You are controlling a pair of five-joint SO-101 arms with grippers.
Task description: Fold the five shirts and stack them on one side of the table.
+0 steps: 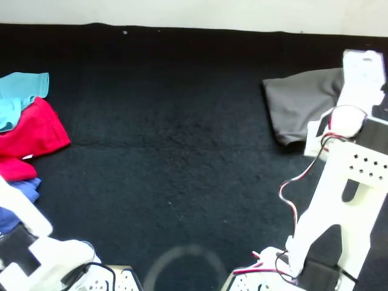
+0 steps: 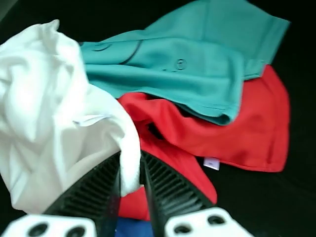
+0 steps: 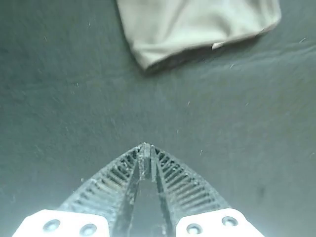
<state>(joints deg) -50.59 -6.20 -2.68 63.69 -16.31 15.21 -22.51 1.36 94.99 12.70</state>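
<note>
Left gripper (image 2: 131, 170) pinches a fold of the crumpled white cloth shirt (image 2: 44, 113)
Right gripper (image 3: 146, 157) is closed, empty; the folded grey cloth shirt (image 3: 197, 24) lies near

You have a grey shirt (image 1: 300, 109) folded flat at the right side. At the left, the teal shirt (image 1: 21, 97) overlaps the red shirt (image 1: 33, 136). The blue shirt (image 1: 29, 187) touches the red one, and the white shirt (image 2: 49, 123) is crumpled.

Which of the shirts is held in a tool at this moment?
The white shirt, pinched by the left tool. The teal shirt, the red shirt and the grey shirt lie loose, ungripped.
</note>
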